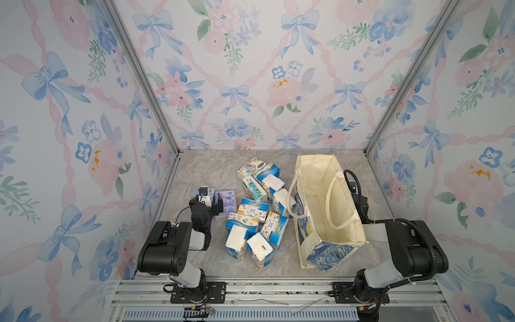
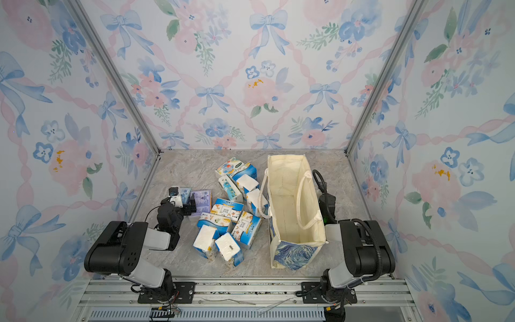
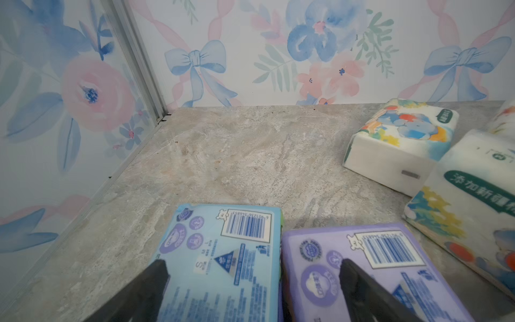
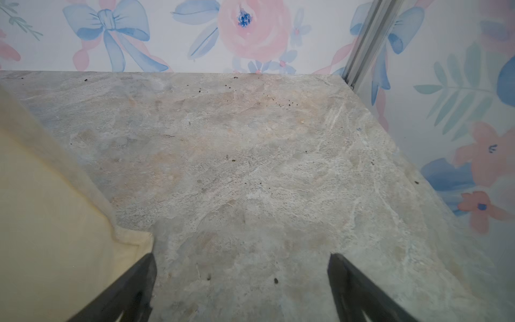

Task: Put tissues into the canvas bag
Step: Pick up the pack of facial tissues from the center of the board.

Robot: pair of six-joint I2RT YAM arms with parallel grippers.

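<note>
The tissues (image 1: 252,212) are all lying in a loose heap on the desk (image 1: 200,172), just beside the canvas bag (image 1: 324,252). The bag is standing open and looking empty, though its deepest corner is hard to read. So the packing seems to be only beginning, with every pack left to move. The left jaws are standing wide apart over a light-blue pack (image 3: 220,251), one jaw above the neighbouring lavender pack (image 3: 315,278), gripping nothing. The right jaws are hanging wide open over bare desk beside the bag, holding nothing.
</note>
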